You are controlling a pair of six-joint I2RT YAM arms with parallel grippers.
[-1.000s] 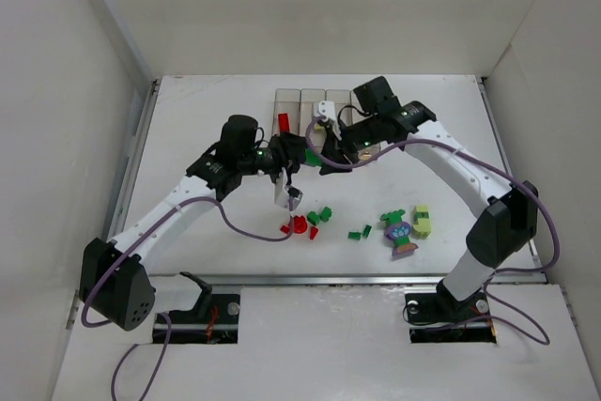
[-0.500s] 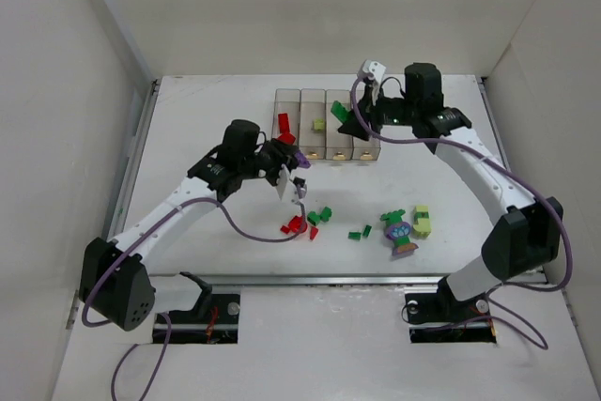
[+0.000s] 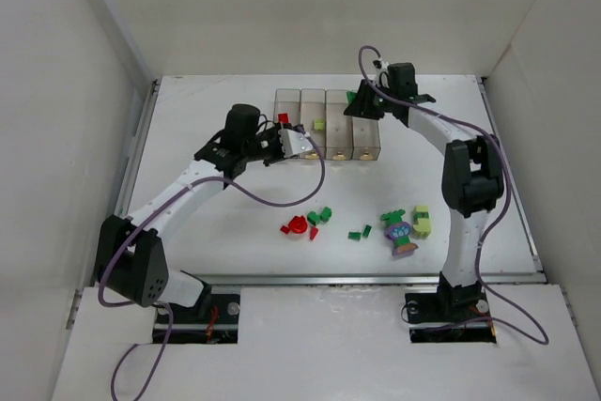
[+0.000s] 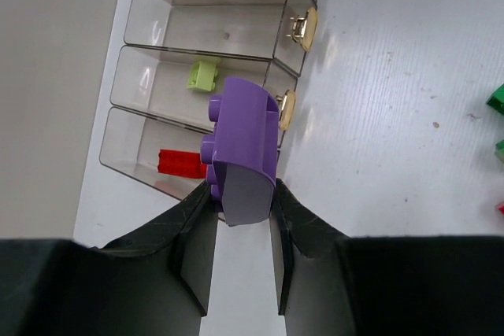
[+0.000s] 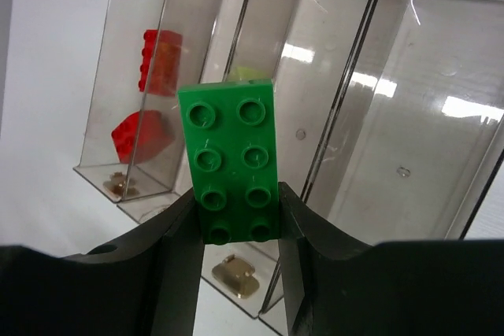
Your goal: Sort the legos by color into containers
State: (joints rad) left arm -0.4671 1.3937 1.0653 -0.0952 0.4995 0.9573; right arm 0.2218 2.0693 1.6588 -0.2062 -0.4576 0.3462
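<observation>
Purple lego [image 4: 242, 139] in left end effector [image 4: 242, 192]

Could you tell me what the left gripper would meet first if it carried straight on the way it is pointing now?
Most likely the row of containers: the left gripper, shut on a purple brick, points at the bin holding a lime brick. Depth is unclear; it might pass above the rim.
</observation>
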